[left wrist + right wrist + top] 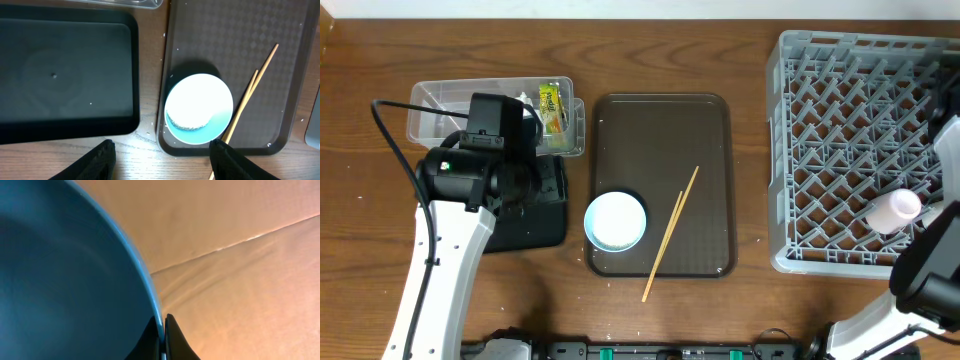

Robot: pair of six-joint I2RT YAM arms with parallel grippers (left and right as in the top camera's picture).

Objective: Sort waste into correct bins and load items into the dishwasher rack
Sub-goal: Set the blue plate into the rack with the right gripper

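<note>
Dark blue plate (pixel 60 270) is clamped at its rim by the right gripper (pixel 163 330), whose arm is at the dishwasher rack (pixel 850 120). Best is to lower it upright between pegs, apart from the pink cup (pixel 893 209). The left gripper (pixel 162 152) hangs spread and empty near the white bowl (pixel 199 107).

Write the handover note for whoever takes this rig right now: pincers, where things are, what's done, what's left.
Left pincer: open, empty, above the table between the black tray and the brown serving tray.
Right pincer: shut on the rim of the dark blue plate.
Done: snack wrapper in the clear tub; pink cup lying in the dishwasher rack.
Left: rack the plate, then the white bowl and chopsticks, both on the brown tray. White specks, probably rice, lie on the table by that tray. Tissue and pale cup not seen.
</note>
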